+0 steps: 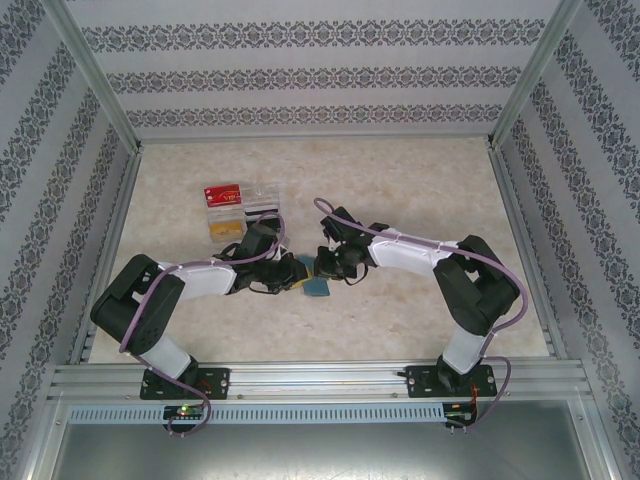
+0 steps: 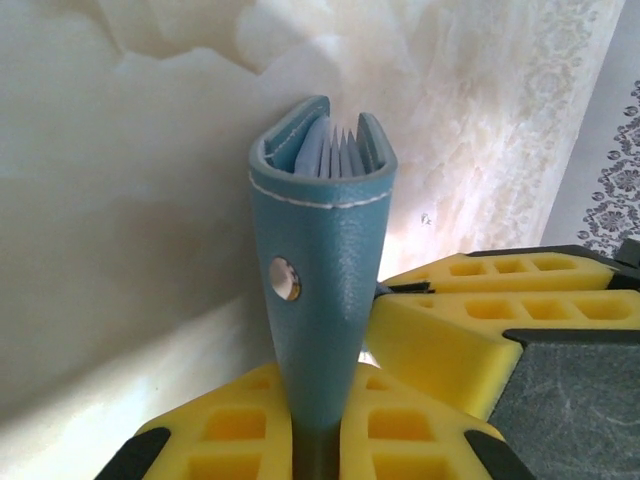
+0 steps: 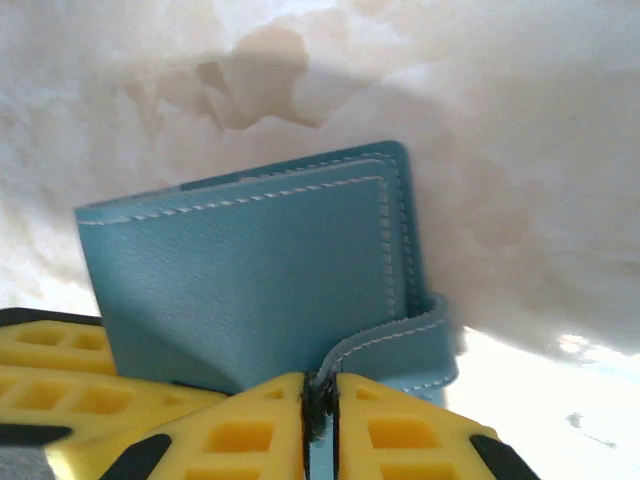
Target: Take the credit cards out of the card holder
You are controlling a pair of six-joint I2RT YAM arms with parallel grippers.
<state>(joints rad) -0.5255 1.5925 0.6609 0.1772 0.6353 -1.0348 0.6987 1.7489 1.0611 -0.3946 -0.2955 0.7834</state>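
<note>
The blue-grey card holder [image 1: 314,287] sits between my two grippers near the middle of the table. My left gripper [image 1: 288,272] is shut on it. In the left wrist view the card holder [image 2: 325,250] stands edge-on between the yellow fingers of the left gripper [image 2: 320,388], spine and snap stud facing the camera. Its blue slot leaves fan out at the top. My right gripper [image 1: 333,268] is part open around the holder's closure strap [image 3: 400,335], with the holder's flat face [image 3: 250,270] above. The credit cards inside the holder are hidden.
A clear plastic compartment tray [image 1: 262,205] stands at the back left, with a red card [image 1: 223,194] on it and a tan-orange piece [image 1: 222,228] in it. Aluminium frame posts and patterned walls enclose the marbled table [image 1: 420,180].
</note>
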